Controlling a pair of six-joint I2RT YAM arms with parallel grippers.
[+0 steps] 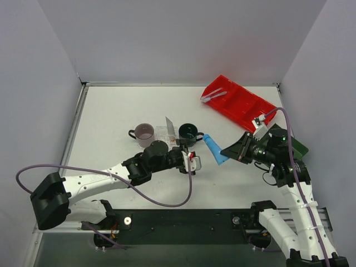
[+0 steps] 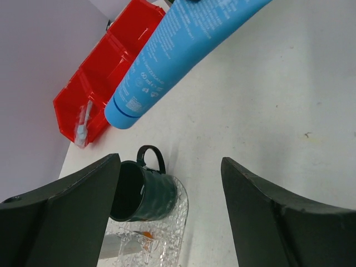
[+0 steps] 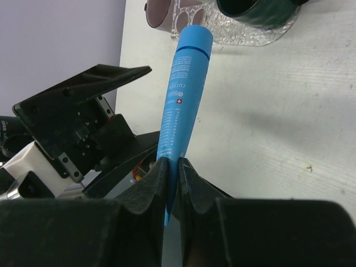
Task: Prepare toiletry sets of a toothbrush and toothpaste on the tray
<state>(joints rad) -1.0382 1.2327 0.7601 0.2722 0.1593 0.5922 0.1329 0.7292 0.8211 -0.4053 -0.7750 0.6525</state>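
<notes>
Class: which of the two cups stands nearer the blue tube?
The dark green mug: the blue tube, pinched in the right gripper, ends just beside it; the mauve cup stands farther off.

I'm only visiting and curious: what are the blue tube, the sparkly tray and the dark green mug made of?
The blue tube: probably soft plastic, smooth with printed text; its flat end is pinched thin in the right gripper. The tray: seemingly clear hard plastic, its pebbled surface glittering. The dark green mug: glossy, rounded wall; ceramic or plastic, I cannot tell.
</notes>
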